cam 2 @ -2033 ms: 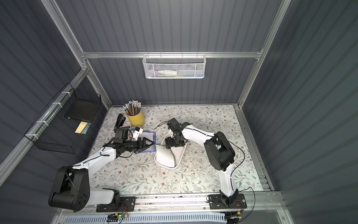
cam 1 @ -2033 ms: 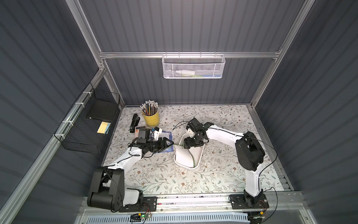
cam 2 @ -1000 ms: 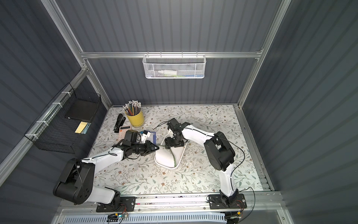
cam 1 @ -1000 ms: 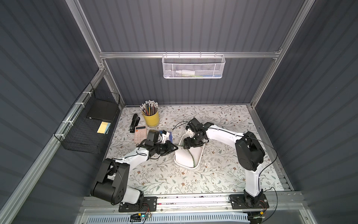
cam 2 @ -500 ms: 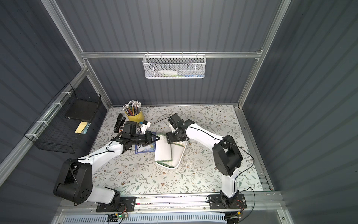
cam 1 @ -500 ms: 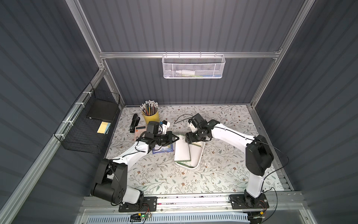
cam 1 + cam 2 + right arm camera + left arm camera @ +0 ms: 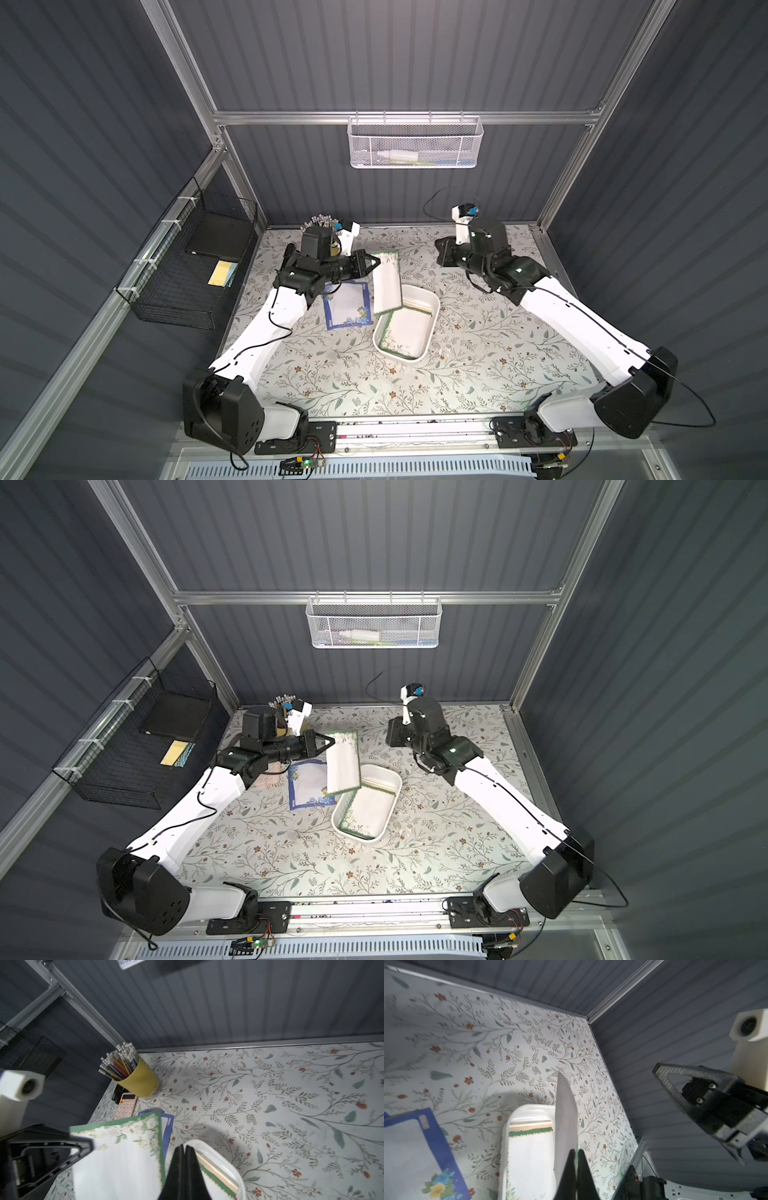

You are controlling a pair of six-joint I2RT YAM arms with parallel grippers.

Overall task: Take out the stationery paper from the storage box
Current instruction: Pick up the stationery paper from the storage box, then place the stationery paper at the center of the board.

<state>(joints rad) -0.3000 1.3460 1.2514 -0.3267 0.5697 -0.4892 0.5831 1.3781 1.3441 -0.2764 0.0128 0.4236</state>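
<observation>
so, left tool (image 7: 576,1152) clenched on edge of green-bordered stationery paper (image 7: 386,282), sheet held up in air, tilted, over far-left corner of storage box (image 7: 435,318). rest of stack (image 7: 405,328) lying inside box. blue-bordered sheet (image 7: 347,305) flat on worktop, just left of box. right tool (image 7: 184,1148) clamped tight, nothing in it, raised far-right of box.

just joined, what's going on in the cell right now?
The left gripper is shut on a green-bordered sheet of stationery paper. It holds the sheet up with the lower end over the rim of the storage box. A blue-bordered sheet already lies flat on the table beside the box. The remaining sheets lie inside, another green-bordered one on top. The right gripper is shut, holds nothing and hangs apart from the box.
</observation>
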